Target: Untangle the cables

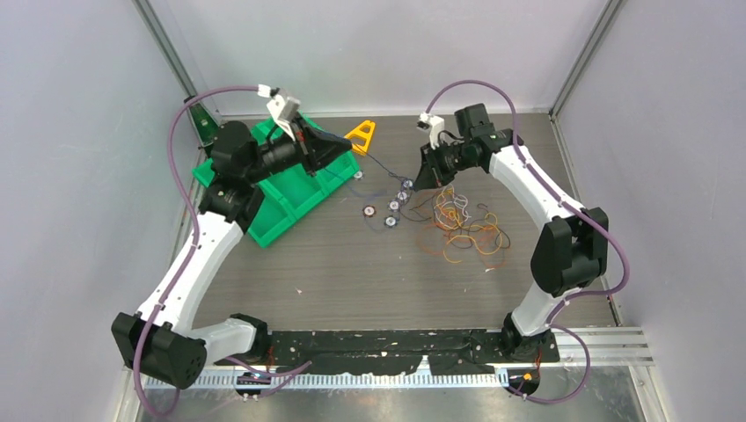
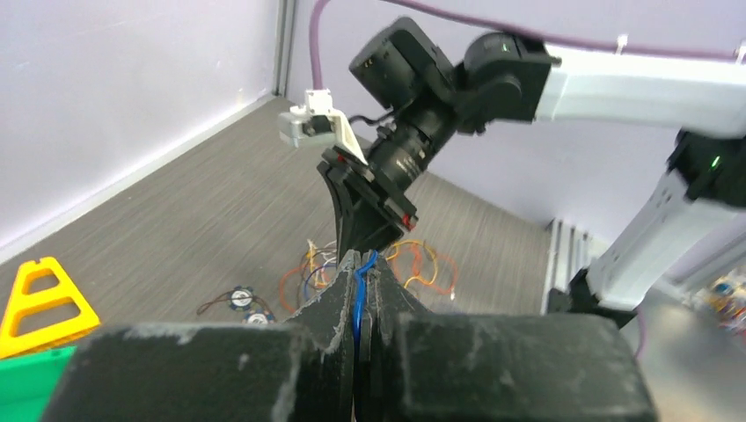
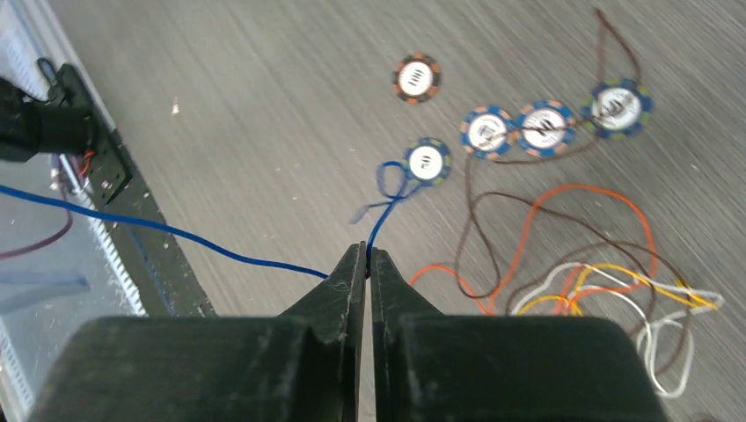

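Note:
The cables (image 1: 466, 230) lie in a loose bunch of orange, yellow, brown and white loops on the table right of centre, also seen in the right wrist view (image 3: 598, 281). One blue cable (image 1: 374, 165) stretches out of the bunch towards the green bin. My left gripper (image 1: 351, 154) hovers over the bin's right end and is shut on that blue cable (image 2: 358, 294). My right gripper (image 3: 368, 253) hangs over the table with its jaws almost together, pinching the same blue cable (image 3: 176, 231) at the very tips. From there the cable runs on to a small loop beside a disc.
A green bin (image 1: 290, 198) sits at the back left under the left arm. A yellow triangle (image 1: 362, 134) stands behind it. Several small ringed discs (image 3: 486, 131) lie between the bin and the bunch. Walls close in the table on three sides.

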Robot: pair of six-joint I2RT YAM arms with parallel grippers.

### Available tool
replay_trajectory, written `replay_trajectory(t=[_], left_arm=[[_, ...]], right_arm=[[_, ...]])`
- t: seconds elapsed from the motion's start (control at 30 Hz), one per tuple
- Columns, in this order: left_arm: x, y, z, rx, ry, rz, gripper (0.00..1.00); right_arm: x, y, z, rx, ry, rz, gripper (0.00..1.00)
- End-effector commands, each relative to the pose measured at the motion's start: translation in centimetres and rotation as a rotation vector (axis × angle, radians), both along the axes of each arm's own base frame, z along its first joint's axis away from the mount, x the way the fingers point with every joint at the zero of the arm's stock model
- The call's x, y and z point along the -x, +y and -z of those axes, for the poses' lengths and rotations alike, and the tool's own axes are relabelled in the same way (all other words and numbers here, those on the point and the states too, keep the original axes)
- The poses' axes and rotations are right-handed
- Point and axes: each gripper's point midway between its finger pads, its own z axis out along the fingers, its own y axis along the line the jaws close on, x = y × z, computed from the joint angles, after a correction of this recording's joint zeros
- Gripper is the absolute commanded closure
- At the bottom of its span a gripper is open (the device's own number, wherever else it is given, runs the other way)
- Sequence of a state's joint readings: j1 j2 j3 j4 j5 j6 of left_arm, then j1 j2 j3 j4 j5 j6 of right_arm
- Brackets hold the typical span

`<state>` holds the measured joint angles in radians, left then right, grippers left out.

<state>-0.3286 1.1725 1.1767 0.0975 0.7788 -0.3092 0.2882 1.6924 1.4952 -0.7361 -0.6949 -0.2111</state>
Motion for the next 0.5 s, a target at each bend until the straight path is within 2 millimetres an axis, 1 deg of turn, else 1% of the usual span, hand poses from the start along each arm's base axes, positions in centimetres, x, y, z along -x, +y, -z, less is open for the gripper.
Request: replay_trajectory(t=[0.0,0.03,0.07,0.1,0.13,0.17,0.2,0.23,0.27,0.3,0.33,0.37,0.4,0.43,0.47], left_arm=[[-0.9,1.7,-6.4,0.244,0.111,-0.046,1.0],[-1.4,2.3,-7.1,0.267,0.129,-0.075,1.0],[-1.6,2.7,-7.8,0.289,0.132,-0.094,1.0],[-1.6,3.0,-8.5,0.299,0.115,-0.109,1.0],[-1.5,3.2,-9.1,0.304,0.093,-0.118,1.0],[-1.3,3.4,-9.9,0.309,0.066,-0.124,1.0],[-1.3,3.5,-10.2,0.31,0.048,-0.135,1.0],[-1.2,3.7,-10.5,0.309,0.027,-0.146,1.0],[-1.1,3.8,-10.6,0.303,0.008,-0.151,1.0],[-1.0,3.9,-10.5,0.292,-0.009,-0.155,1.0],[-1.0,4.0,-10.3,0.274,-0.023,-0.161,1.0],[-1.0,4.0,-10.0,0.258,-0.03,-0.168,1.0],[-1.0,4.1,-9.6,0.246,-0.031,-0.172,1.0],[-0.9,4.1,-9.3,0.234,-0.033,-0.175,1.0],[-0.8,4.1,-9.0,0.228,-0.029,-0.17,1.0]], right_arm=[[-0.3,1.5,-4.9,-0.031,-0.189,-0.124,0.93],[-0.5,1.6,-5.2,-0.024,-0.213,-0.13,0.94],[-0.7,1.6,-4.8,-0.008,-0.209,-0.132,0.94],[-0.9,2.0,-4.7,-0.005,-0.212,-0.149,0.95],[-0.5,2.1,-4.5,-0.002,-0.186,-0.162,0.92],[-0.4,2.9,-4.8,-0.015,-0.184,-0.193,0.88],[0.3,3.2,-4.6,-0.014,-0.152,-0.211,0.72],[0.3,3.5,-5.1,-0.026,-0.144,-0.226,0.63],[0.2,3.6,-5.5,-0.03,-0.148,-0.228,0.5],[-0.2,3.7,-6.4,-0.033,-0.171,-0.221,0.45],[-0.8,3.7,-7.9,-0.04,-0.212,-0.215,0.36],[-1.1,3.7,-8.7,-0.042,-0.233,-0.208,0.32],[-1.6,3.9,-10.6,-0.056,-0.286,-0.2,0.24],[-1.9,4.1,-12.1,-0.075,-0.322,-0.188,0.21],[-2.2,4.3,-13.9,-0.101,-0.368,-0.179,0.12]])
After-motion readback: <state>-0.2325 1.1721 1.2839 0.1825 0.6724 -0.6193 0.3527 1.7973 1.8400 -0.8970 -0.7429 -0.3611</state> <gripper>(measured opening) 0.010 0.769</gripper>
